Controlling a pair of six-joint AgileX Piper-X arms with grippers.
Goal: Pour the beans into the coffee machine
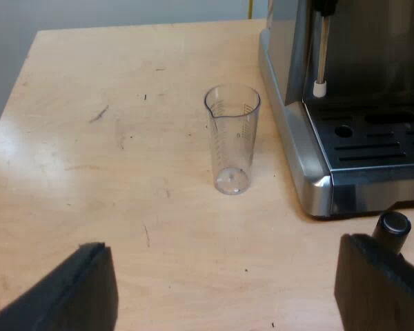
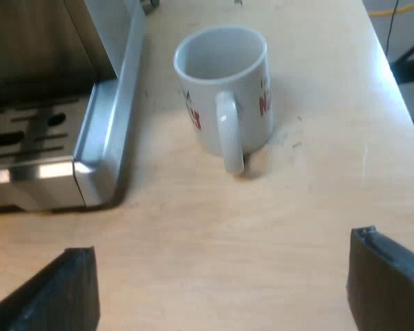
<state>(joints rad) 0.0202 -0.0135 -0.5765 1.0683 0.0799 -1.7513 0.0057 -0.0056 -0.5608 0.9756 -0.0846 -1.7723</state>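
On the wooden table (image 1: pixel 90 172), just beside the front corner of the espresso machine (image 1: pixel 372 138), the clear measuring glass (image 1: pixel 232 138) stands upright and empty. The left gripper (image 1: pixel 231 279) hovers short of it, fingers spread wide and holding nothing. A black round knob (image 1: pixel 394 226) sits behind one finger. The right gripper (image 2: pixel 221 289) is equally wide apart and empty, facing a white mug (image 2: pixel 224 89) with its handle toward it.

Clear measuring glass (image 1: pixel 232 138), white mug (image 2: pixel 224 96) with red lettering, silver espresso machine (image 1: pixel 307 165)
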